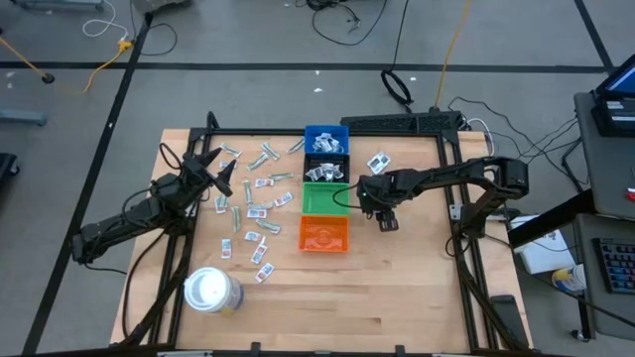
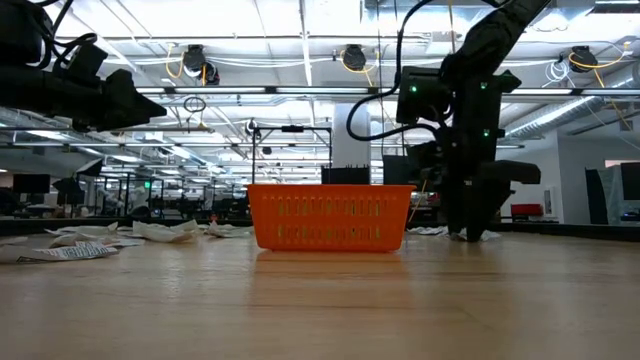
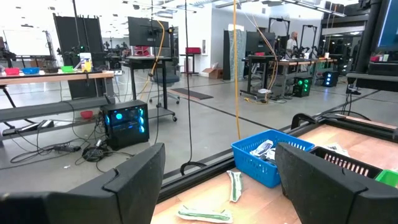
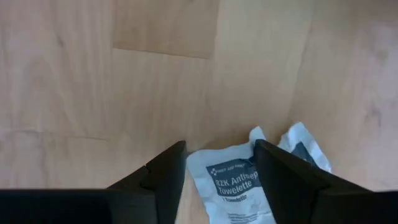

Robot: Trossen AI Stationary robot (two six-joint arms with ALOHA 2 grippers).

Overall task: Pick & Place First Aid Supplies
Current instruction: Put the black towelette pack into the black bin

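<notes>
Several small packets and strips (image 1: pixel 253 193) lie scattered flat on the wooden table's left half. My right gripper (image 1: pixel 385 220) points down at the table just right of the green bin (image 1: pixel 323 198) and orange bin (image 1: pixel 324 235). It is open, with a white square packet with dark-blue print (image 4: pixel 233 180) lying flat between its fingers. A second white packet (image 4: pixel 301 146) lies just beside it. My left gripper (image 1: pixel 213 169) hangs open above the scattered packets, touching nothing. It faces the blue bin (image 3: pixel 270 152), with pale green-grey wrappers (image 3: pixel 235 185) below it. My right gripper (image 4: pixel 219 149) comes at the white printed packet from above, pointing down, one finger (image 4: pixel 165 171) on each side of it. Whether the fingers touch the packet I cannot tell. The packet lies flat on the table.
A row of small bins runs down the table's middle: blue (image 1: pixel 326 139), a dark one with packets in it (image 1: pixel 325 169), green, then orange (image 2: pixel 330 215). A large white tub (image 1: pixel 211 291) stands near the front left. Another white packet (image 1: pixel 378 162) lies farther back right. Bare wood lies front right.
</notes>
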